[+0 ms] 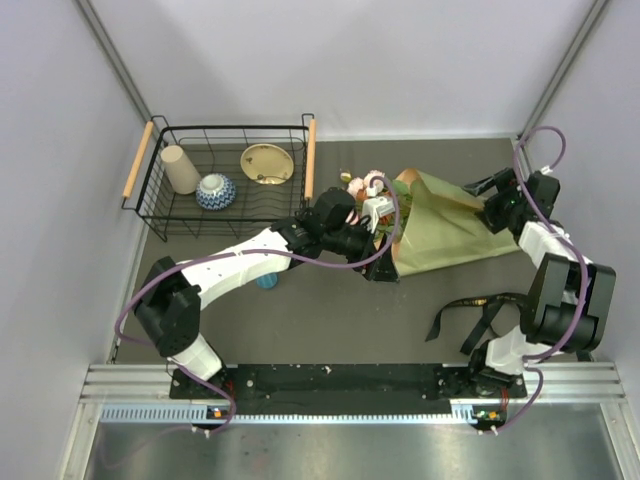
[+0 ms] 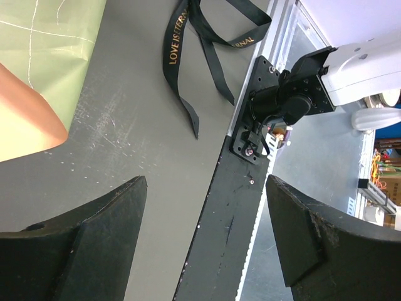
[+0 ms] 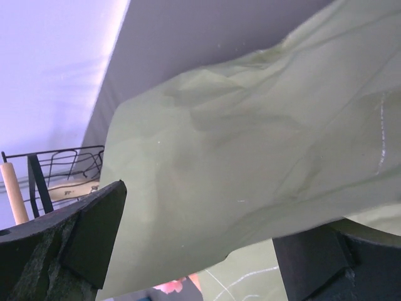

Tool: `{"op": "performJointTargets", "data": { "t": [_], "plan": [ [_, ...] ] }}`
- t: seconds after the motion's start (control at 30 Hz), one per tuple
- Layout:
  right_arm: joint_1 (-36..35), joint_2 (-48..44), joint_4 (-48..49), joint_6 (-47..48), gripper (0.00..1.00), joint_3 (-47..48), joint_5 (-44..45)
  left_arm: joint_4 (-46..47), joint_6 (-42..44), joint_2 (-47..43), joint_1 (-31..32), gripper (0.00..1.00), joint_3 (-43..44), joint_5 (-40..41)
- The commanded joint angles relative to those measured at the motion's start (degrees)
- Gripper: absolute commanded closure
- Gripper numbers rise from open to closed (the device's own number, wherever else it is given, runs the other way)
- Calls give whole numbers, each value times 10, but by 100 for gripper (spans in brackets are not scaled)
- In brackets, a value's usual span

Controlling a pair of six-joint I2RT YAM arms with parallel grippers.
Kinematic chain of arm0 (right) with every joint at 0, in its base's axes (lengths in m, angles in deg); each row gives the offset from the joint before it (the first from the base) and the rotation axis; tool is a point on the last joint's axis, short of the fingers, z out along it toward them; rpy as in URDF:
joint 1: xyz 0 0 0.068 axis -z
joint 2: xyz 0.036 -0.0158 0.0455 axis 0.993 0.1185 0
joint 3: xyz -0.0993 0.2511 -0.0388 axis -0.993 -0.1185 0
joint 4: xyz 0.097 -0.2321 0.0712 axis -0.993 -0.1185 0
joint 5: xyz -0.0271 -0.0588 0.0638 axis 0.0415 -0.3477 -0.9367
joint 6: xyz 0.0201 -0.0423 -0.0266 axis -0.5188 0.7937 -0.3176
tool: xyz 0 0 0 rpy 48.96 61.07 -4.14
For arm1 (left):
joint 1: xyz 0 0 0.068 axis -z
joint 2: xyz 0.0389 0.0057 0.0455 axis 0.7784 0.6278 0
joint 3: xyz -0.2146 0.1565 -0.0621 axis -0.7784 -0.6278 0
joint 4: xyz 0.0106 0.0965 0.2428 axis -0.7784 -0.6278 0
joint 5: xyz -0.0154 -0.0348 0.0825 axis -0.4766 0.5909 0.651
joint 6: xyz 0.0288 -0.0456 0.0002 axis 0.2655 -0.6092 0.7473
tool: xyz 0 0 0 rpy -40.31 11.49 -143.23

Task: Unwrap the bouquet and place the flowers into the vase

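The left end effector (image 2: 205, 188) hangs with its fingers spread wide and nothing between them, hovering at the bloom end of the bouquet (image 1: 430, 230). Its wrist camera looks down past the paper's edge at bare counter (image 2: 125, 125). That pose reads as waiting or lining up, probably to take the stems once the wrap gives way. The right end effector (image 3: 200, 219) sits at the opposite, narrow end of the bouquet. Its fingers are also apart, and a fold of the olive-green paper (image 3: 250, 144) drapes across the gap between them. The paper is not pinched, so I judge it is placed to catch an edge and peel the cone back. The bouquet lies on its side, its wrap slack and partly flattened, with the orange-tan lining showing at the mouth. The black ribbon (image 2: 172, 47) is already off, lying loose on the counter on the near side of the bouquet and apart from it, which explains why the cone gapes. The flowers (image 1: 362, 188) poke out of the bouquet's left end, not yet lifted free. The teal vase (image 1: 267, 282) stands well to the left of the bouquet, half hidden under the left forearm and without stems. A wire basket (image 1: 230, 128) sits farther left of the bouquet.
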Motion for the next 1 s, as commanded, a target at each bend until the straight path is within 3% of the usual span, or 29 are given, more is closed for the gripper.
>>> {"op": "performJointTargets", "data": {
  "t": [0.0, 0.1, 0.27, 0.43, 0.67, 0.8, 0.83, 0.97],
  "plan": [
    [-12, 39, 42, 28, 8, 63, 5, 0, 17, -14, -2, 18, 27, -4],
    [-18, 72, 48, 64, 8, 139, 24, -7, 20, -23, -3, 17, 23, -2],
    [-24, 215, 27, 120, 8, 340, 19, -9, 20, -32, -3, 16, 19, -5],
    [-53, 288, -192, 200, 7, 565, 72, -9, 24, -24, -6, 15, 12, 3],
    [-121, 178, -327, 284, 5, 545, 234, 22, -3, -22, -23, 15, 3, -15],
    [-213, 136, -347, 301, 6, 451, 365, 45, -15, -46, -31, 16, -17, 3],
    [-259, 131, -348, 297, 6, 436, 388, 48, -21, -59, -36, 16, -26, 8],
    [-333, 145, -377, 261, 9, 401, 468, 56, -24, -98, -43, 16, -53, 21]
  ]
}}
